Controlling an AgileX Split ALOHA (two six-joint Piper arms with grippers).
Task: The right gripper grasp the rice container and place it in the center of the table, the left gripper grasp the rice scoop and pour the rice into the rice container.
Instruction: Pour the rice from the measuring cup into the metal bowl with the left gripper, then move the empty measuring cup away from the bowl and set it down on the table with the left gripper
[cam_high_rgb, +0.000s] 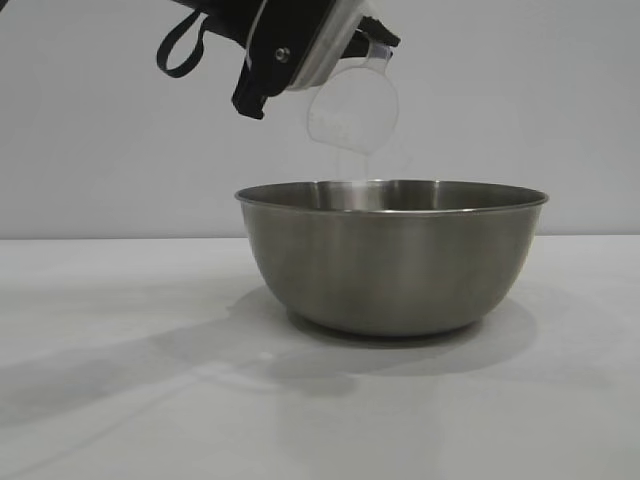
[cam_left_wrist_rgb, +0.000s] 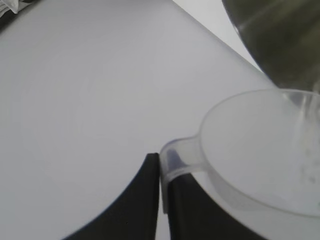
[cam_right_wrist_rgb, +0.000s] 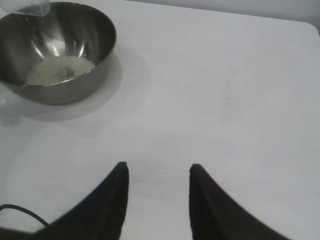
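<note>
The steel rice container stands on the white table, mid-view. Above its rim hangs the translucent rice scoop, tipped mouth-down toward the bowl. My left gripper is shut on the scoop's loop handle, and the scoop's mouth faces the container's edge. A pale heap of rice lies in the bottom of the container. A thin trail of grains falls from the scoop. My right gripper is open over bare table, apart from the bowl, holding nothing.
The table's far edge and a rounded corner show in the right wrist view. A thin black cable runs by the right gripper's finger. A plain grey wall stands behind the table.
</note>
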